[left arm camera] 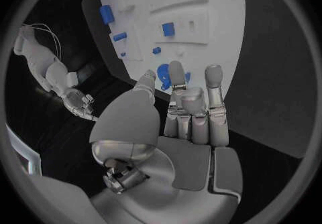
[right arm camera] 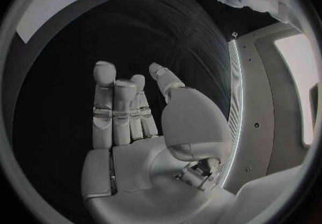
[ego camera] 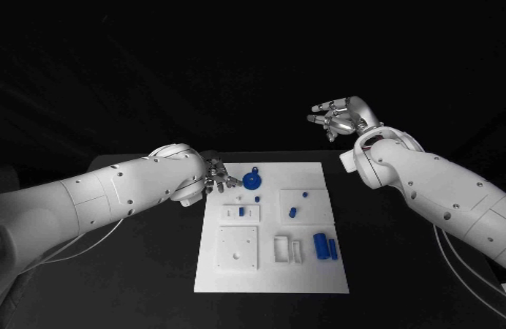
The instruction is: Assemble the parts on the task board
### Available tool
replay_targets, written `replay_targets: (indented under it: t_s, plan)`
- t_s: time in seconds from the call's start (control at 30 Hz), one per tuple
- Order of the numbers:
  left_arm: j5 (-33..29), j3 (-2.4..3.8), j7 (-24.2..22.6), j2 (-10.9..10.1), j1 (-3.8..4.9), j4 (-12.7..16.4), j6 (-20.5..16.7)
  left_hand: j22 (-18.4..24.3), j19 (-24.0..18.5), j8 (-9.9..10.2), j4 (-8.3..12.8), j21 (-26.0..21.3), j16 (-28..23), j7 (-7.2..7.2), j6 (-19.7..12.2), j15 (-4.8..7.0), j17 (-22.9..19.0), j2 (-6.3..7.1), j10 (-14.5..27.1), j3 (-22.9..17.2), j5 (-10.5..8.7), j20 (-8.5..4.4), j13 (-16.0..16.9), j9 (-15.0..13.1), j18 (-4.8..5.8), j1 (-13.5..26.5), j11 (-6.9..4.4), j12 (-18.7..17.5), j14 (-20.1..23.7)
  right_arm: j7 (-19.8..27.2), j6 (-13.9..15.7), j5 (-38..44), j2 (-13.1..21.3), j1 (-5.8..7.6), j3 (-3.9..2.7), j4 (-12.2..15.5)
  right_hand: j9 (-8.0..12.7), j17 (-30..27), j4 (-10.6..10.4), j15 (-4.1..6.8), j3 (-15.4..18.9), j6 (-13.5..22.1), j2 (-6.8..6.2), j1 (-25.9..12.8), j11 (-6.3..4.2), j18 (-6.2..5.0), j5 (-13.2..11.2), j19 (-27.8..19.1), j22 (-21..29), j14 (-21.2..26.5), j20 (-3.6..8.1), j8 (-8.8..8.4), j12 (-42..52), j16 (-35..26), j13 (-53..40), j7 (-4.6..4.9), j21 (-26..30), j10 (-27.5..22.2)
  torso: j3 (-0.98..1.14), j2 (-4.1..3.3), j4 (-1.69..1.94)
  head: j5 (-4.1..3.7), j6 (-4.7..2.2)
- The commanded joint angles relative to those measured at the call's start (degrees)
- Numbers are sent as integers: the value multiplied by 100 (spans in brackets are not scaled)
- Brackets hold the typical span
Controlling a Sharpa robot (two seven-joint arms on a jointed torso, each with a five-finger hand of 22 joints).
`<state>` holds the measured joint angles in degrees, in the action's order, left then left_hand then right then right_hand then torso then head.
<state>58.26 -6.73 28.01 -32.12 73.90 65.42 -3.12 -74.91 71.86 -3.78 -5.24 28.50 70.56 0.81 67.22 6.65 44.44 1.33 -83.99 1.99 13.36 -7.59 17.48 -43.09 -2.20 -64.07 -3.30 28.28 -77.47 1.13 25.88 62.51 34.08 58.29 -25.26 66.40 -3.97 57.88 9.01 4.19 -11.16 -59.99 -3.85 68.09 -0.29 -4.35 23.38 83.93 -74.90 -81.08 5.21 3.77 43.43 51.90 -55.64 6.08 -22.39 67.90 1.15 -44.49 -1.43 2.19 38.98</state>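
The white task board (ego camera: 274, 270) lies in the middle of the table. At its far left corner rests a round blue part (ego camera: 253, 178) with a small stem. My left hand (ego camera: 218, 177) hovers right beside that part, fingers stretched out and holding nothing. In the left wrist view the round blue part (left arm camera: 163, 70) peeks out just past the fingertips (left arm camera: 176, 69) of the left hand (left arm camera: 181, 111). My right hand (ego camera: 338, 118) is raised beyond the board's far right corner, fingers apart. The right wrist view shows the right hand (right arm camera: 134, 122) with a bare palm.
Small blue parts (ego camera: 293, 213) stand in white blocks mid-board. Two longer blue cylinders (ego camera: 319, 246) lie near the right edge, beside a white square block (ego camera: 238, 247). Black table (ego camera: 137, 270) surrounds the board on both sides.
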Motion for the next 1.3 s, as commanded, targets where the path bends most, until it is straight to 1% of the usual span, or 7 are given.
replay_targets:
  t_s: [0.03, 0.23, 0.5, 0.7, 0.9, 1.13, 1.3]
  plan:
    - [-118, 5, -130, 150, 21, -309, 534, -97, -11, -8, 46, -41, 13, 50, -142, -13, -88, -82, -244, 43, 27, 2, 77, 493, 72, 19, 51, -57, 41, 16, -69, 12, -9, -4, -2, 2, 5, -2, 3, -6, 31, 11, 34, -14, -3, -109, 37, 222, -270, 36, -1, -19, 36, -15, 5, 0, 14, -26, -1, -28, -40, 28, -36]
    - [-60, 10, -200, 442, 35, -977, 754, -106, 19, -57, 104, -61, 111, 98, -183, -27, -157, -120, -247, 99, 28, 20, 201, 1234, 48, 69, 68, -73, 46, 14, -69, 12, -16, -4, -2, 12, 5, -4, 4, -5, 21, 11, 30, -15, -4, -110, 62, 220, -269, 36, -1, -19, 34, -17, 7, 0, 19, -26, 11, -69, -107, 78, -101]
    - [-17, 9, -220, 699, 30, -1466, 840, -107, 31, -59, 47, -57, 135, 124, -258, -34, -178, -111, -250, 104, -27, 26, 225, 1321, 40, 148, 82, -65, 43, 8, -59, 12, -10, -4, -2, 34, 5, -1, -3, -5, 13, 12, 30, -24, -5, -110, 72, 222, -270, 32, -1, -19, 35, -13, 7, 0, 16, -26, 13, -120, -153, 106, -134]
    - [-51, 10, -240, 809, 20, -1658, 872, -106, 34, -80, -239, -58, 160, 145, -334, -40, -220, 61, -252, -50, -169, 35, 246, 1439, 29, 264, 92, -61, 51, 3, -55, 13, -5, -4, -2, 57, 5, -1, -3, -5, 13, 12, 30, -24, -5, -110, 72, 222, -270, 32, -1, -19, 35, -13, 7, 0, 16, -26, 13, -157, -182, 107, -162]
    - [-136, 11, -251, 899, 17, -1799, 933, -107, 32, -89, -290, -57, 171, 143, -332, -41, -220, 74, -254, -85, -203, 35, 247, 1454, 29, 292, 98, -58, 51, -3, -56, 10, -10, -3, -2, 60, 5, -1, -3, -5, 13, 12, 30, -24, -5, -110, 72, 222, -270, 32, -1, -19, 35, -13, 7, 0, 16, -26, 14, -165, -192, 122, -186]
    - [-153, 11, -245, 962, 10, -1931, 971, -108, 28, -96, -146, -47, 183, 145, -336, -42, -236, -66, -254, -3, -166, 35, 243, 1474, 29, 279, 99, -61, 60, -5, -58, 7, -14, -3, -2, 59, 5, -1, -3, -5, 13, 12, 30, -24, -5, -110, 72, 222, -270, 32, -1, -19, 35, -13, 7, 0, 16, -26, 11, -164, -188, 102, -188]
    - [-148, 10, -242, 993, -10, -2037, 982, -106, 24, -98, 57, -38, 201, 144, -323, -41, -232, -313, -253, 127, -105, 35, 247, 1486, 28, 204, 96, -46, 54, -6, -60, 8, -11, -3, -2, 60, 5, 0, -10, -5, -11, 7, 26, -25, -5, -110, 69, 224, -272, 32, -1, -18, 37, -13, 7, -2, 10, -23, 12, -167, -186, 91, -186]
